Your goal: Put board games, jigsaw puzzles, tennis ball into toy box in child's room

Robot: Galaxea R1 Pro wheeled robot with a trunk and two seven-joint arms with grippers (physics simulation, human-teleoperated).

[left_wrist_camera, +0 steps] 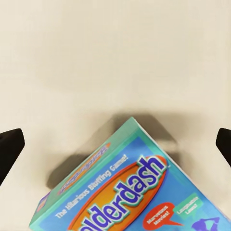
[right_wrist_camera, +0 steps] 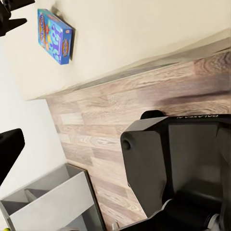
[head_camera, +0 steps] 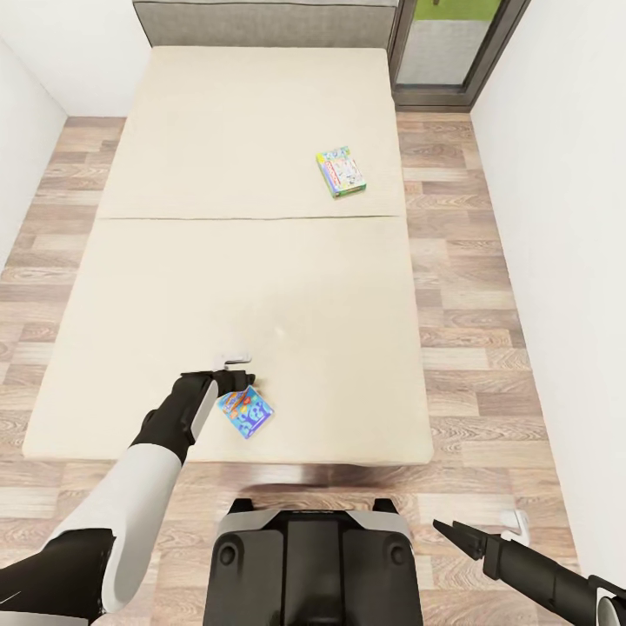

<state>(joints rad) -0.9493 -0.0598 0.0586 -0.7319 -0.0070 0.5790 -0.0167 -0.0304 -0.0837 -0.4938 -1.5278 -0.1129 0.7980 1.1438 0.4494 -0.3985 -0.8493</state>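
Note:
A blue board game box [head_camera: 246, 411] reading "Balderdash" lies near the front edge of the cream bed [head_camera: 217, 287]. My left gripper [head_camera: 236, 372] hovers just beyond its far corner, open. In the left wrist view the box [left_wrist_camera: 130, 192] rests on the mattress with one corner pointing between the two wide-apart fingertips [left_wrist_camera: 9, 149]. A second board game, the white-green Monopoly box [head_camera: 341, 172], lies on the far right part of the bed. My right gripper [head_camera: 452, 532] hangs low over the floor at the right, open and empty. The right wrist view catches the blue box [right_wrist_camera: 54, 36] from the side.
Wood-plank floor [head_camera: 487, 348] runs along both sides of the bed between white walls. A grey headboard [head_camera: 261, 22] and a dark-framed glass door [head_camera: 452, 43] stand at the far end. My dark base [head_camera: 313, 565] is at the bed's foot. A grey open bin [right_wrist_camera: 53, 202] stands by the wall.

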